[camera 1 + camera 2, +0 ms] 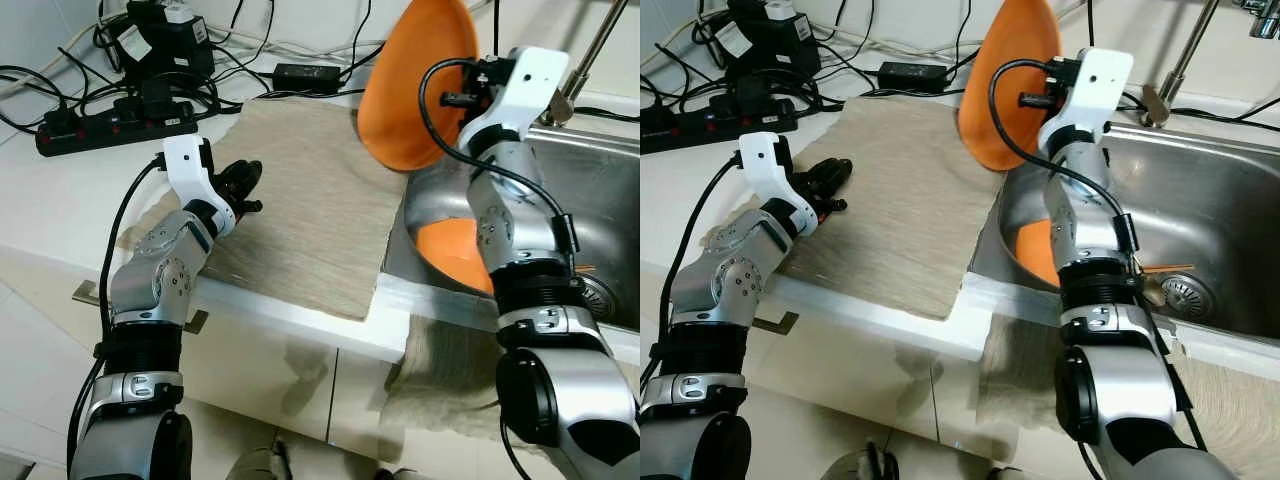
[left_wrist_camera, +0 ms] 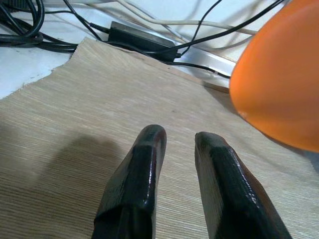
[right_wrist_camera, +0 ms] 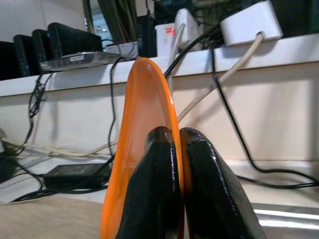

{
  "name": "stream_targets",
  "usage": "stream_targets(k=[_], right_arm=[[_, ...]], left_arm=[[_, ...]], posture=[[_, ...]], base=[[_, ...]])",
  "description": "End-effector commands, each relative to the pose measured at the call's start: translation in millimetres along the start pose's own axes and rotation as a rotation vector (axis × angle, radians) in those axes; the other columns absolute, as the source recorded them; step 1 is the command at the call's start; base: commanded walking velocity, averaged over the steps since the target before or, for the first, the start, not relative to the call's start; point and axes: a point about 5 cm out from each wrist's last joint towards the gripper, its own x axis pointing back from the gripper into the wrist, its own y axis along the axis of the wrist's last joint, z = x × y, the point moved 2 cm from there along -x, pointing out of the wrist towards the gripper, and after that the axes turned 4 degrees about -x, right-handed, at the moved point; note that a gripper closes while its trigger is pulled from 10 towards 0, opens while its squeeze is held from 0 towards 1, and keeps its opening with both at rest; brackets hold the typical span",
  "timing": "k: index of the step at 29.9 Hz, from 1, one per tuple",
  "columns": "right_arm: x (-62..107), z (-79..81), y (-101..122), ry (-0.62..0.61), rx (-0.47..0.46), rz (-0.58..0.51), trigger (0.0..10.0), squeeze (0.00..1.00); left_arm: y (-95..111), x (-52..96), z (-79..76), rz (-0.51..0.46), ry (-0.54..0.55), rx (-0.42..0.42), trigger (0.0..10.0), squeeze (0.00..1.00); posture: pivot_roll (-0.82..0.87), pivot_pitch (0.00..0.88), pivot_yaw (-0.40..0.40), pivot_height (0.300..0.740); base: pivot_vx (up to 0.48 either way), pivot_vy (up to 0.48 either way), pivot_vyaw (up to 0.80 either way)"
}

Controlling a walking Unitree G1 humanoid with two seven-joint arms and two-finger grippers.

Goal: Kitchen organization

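- Your right tool (image 3: 175,164) is pinched tight on the rim of an orange plate (image 1: 415,85), holding it on edge in the air above the seam between the sink (image 1: 600,190) and the beige mat (image 1: 300,200)
- A second orange dish (image 1: 450,250) lies in the sink basin, not yet moved
- Your left tool (image 2: 179,164) hovers low over the mat, fingers slightly parted, holding nothing
- Judgement: early stage; nothing rests on the mat on your desk (image 1: 50,200), one plate in transit, one left
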Motion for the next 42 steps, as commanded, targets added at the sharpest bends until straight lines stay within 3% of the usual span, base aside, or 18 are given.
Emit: stream_targets(k=[1, 13, 28, 31, 35, 36, 37, 40, 42], right_arm=[[-9.6, 0.9, 31, 0.001, 0.013, -0.12, 0.0, 0.0], [-10.2, -27.4, 47, -0.101, 0.125, -0.158, 0.0, 0.0], [6.2, -46.2, 24, -0.215, 0.138, -0.064, 0.0, 0.0], [15.0, -47.7, 1, -0.259, 0.069, 0.032, 0.0, 0.0], [17.8, -47.5, -10, -0.278, 0.019, 0.08, 0.0, 0.0], [20.4, -47.0, -25, -0.299, -0.057, 0.139, 0.0, 0.0], [20.4, -47.0, -25, -0.299, -0.057, 0.139, 0.0, 0.0], [23.8, -45.5, -55, -0.336, -0.174, 0.249, 0.0, 0.0], [24.2, -44.2, -58, -0.336, -0.192, 0.261, 0.0, 0.0]], left_arm=[[2, -3.3, -1.9, -0.001, -0.005, -0.017, 10.0, 0.0], [2, -5.6, -1.6, 0.001, -0.011, -0.019, 10.0, 0.0], [2, -4.7, 1.7, 0.012, -0.014, -0.021, 10.0, 0.0], [2, -5.5, 2.1, 0.019, -0.016, -0.022, 10.0, 0.0], [2, -6.1, 2.1, 0.021, -0.017, -0.023, 10.0, 0.0], [2, -6.5, 2.6, 0.023, -0.018, -0.027, 10.0, 0.0], [2, -6.5, 2.6, 0.023, -0.018, -0.027, 10.0, 0.0], [4, -6.7, 4.2, 0.025, -0.018, -0.037, 10.0, 0.0], [5, -6.6, 4.5, 0.025, -0.018, -0.037, 10.0, 0.0]], posture=[[0.03, 0.0, 0.034, 0.74], [0.02, 0.0, 0.041, 0.74], [0.03, 0.002, 0.049, 0.74], [0.02, 0.003, 0.056, 0.74], [0.02, 0.005, 0.059, 0.74], [0.02, 0.006, 0.062, 0.74], [0.02, 0.006, 0.062, 0.74], [0.04, 0.01, 0.074, 0.74], [0.04, 0.01, 0.074, 0.74]], base=[[0.0, 0.0, 0.0], [0.0, 0.0, 0.0], [0.0, 0.0, 0.0], [0.0, 0.0, 0.0], [0.0, 0.0, 0.0], [0.0, 0.0, 0.0], [0.0, 0.0, 0.0], [0.0, 0.0, 0.0], [0.0, 0.0, 0.0]])
